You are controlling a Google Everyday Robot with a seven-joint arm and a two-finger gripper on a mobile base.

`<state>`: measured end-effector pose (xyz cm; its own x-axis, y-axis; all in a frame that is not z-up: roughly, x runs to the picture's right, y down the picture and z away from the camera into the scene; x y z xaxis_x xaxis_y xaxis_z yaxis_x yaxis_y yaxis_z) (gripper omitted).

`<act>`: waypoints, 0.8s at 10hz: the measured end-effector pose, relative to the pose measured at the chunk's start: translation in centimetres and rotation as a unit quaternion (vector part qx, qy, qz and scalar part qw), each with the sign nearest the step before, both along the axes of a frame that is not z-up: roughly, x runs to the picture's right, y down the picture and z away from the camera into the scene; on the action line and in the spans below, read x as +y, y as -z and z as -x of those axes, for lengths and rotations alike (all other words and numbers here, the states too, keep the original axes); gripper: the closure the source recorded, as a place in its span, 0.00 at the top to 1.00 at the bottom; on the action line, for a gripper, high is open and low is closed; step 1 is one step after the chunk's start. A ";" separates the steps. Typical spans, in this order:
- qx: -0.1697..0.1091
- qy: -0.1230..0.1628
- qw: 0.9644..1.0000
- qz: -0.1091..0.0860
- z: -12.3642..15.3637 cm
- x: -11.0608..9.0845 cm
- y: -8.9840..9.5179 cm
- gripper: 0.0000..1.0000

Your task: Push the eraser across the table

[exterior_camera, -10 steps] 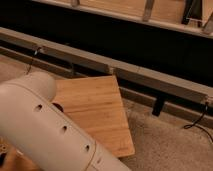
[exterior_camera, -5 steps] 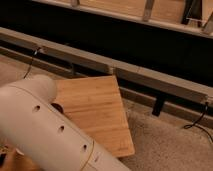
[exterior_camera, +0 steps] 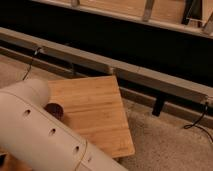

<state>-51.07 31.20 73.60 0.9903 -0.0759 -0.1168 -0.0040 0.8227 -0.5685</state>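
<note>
The small low table [exterior_camera: 95, 112] with a honey-coloured plank top stands on the speckled floor in the middle of the camera view. A small dark reddish-brown object [exterior_camera: 54, 109], possibly the eraser, lies on the table's left part, partly hidden by my arm. The thick white link of my arm [exterior_camera: 40, 135] fills the lower left and covers the table's left and front-left area. My gripper is not in view; it is either behind this link or outside the frame.
A long grey rail [exterior_camera: 115, 65] runs diagonally behind the table on dark legs [exterior_camera: 159, 106]. Black cables hang at its left end [exterior_camera: 31, 62] and right end [exterior_camera: 197, 120]. Dark shelving stands behind it. Speckled floor [exterior_camera: 170, 145] lies right of the table.
My arm's white link has shifted down and left a little, uncovering more of the table top and the small dark object beside it.
</note>
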 end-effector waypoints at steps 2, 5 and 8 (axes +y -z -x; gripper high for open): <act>0.000 0.017 1.000 0.000 0.7 0.6 -0.6 0.00; -0.002 0.037 0.999 -0.001 2.1 1.4 -1.1 0.00; -0.074 -0.021 0.997 0.004 7.2 0.8 0.5 0.00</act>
